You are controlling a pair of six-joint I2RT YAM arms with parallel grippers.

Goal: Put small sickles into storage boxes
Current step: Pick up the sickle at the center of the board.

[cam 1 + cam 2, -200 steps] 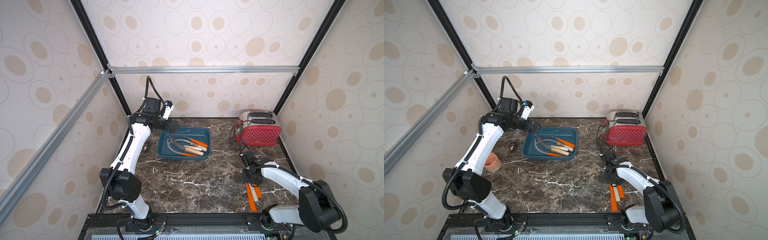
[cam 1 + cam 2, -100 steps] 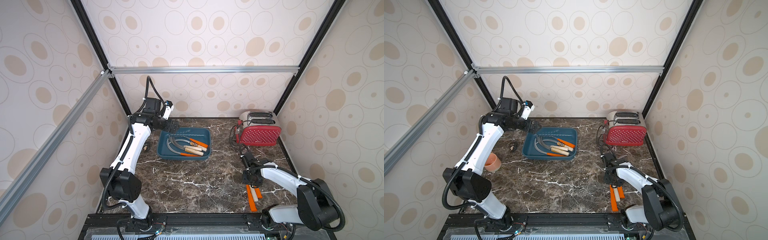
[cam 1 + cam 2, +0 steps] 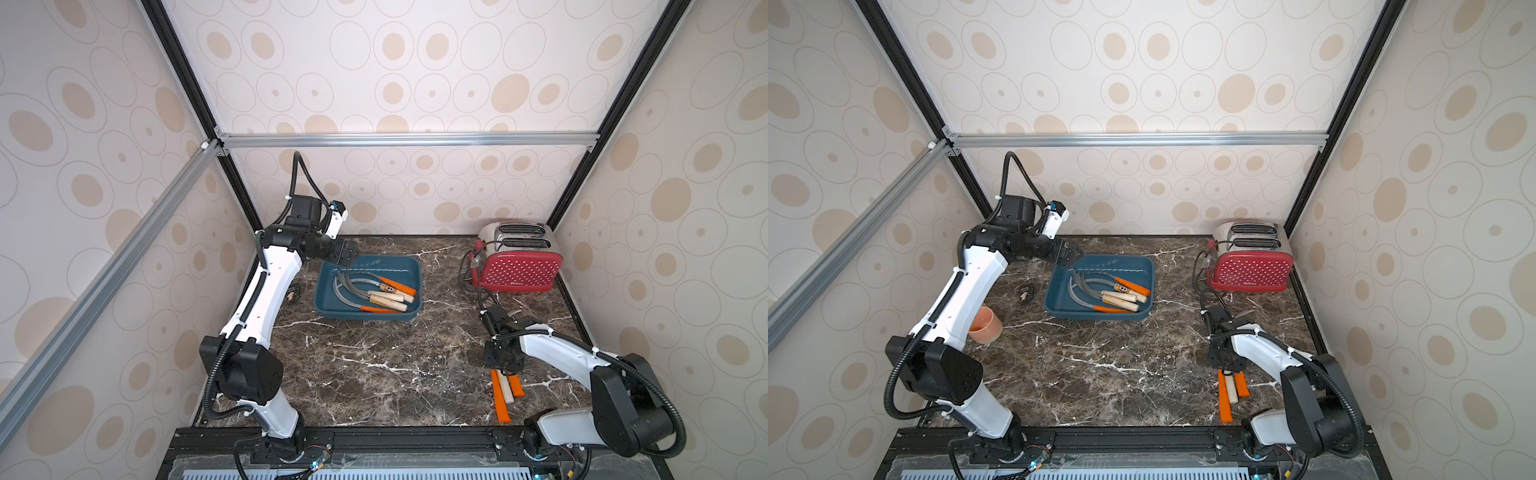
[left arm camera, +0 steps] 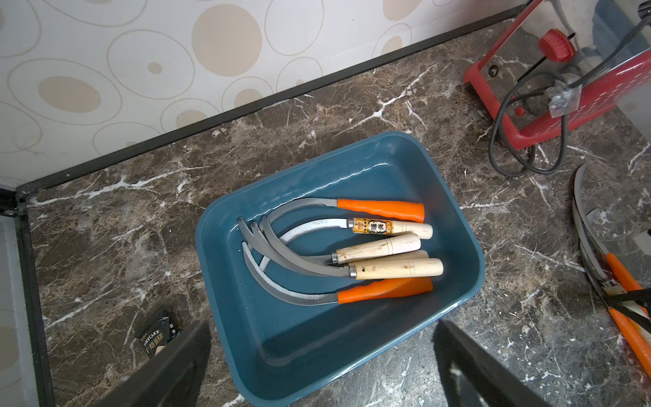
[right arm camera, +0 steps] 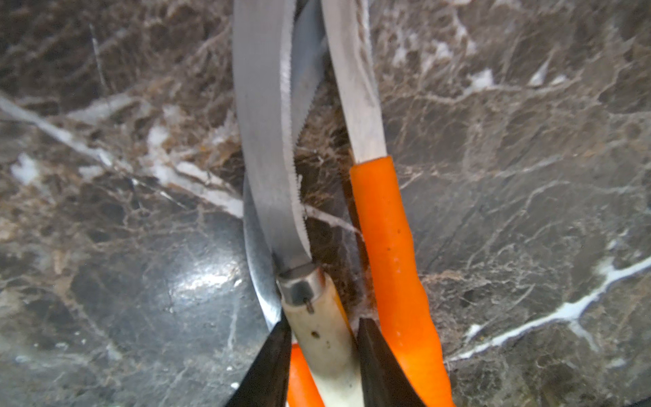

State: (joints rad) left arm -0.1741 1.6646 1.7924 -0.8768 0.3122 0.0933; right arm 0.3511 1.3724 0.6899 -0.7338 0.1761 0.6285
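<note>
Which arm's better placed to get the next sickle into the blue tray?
Right. The right hand clasps the wooden-handled sickle lying on the marble table; the left hand hangs open and empty above the tray's corner, far from it.

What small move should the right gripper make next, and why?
Probably finish closing on the pale wooden handle before any lift. The right gripper has a finger on each side of it, but a firm grip is not clear, and orange-handled sickles lie close beside it.
</note>
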